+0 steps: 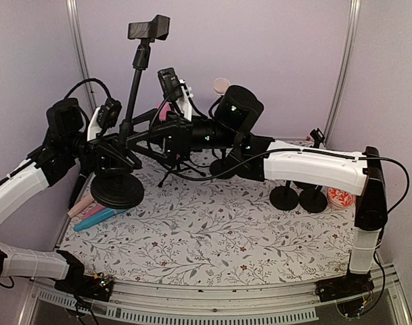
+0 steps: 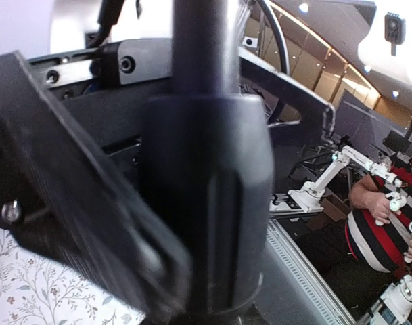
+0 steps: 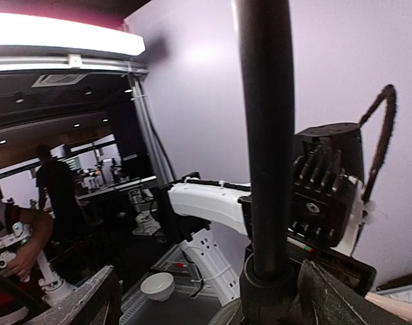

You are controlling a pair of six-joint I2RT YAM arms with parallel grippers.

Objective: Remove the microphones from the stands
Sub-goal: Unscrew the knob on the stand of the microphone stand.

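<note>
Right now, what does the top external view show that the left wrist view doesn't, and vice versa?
Only top external: the stand's round base, its top clip, and small stands at the right. Only left wrist: a close-up of the left gripper clamped on the stand pole, and a person in a striped shirt beyond the table. Both: the stand pole and the floral tablecloth.

Overhead view faces down; both wrist views hug, seemingly, the stand [image 1: 132, 88].
</note>
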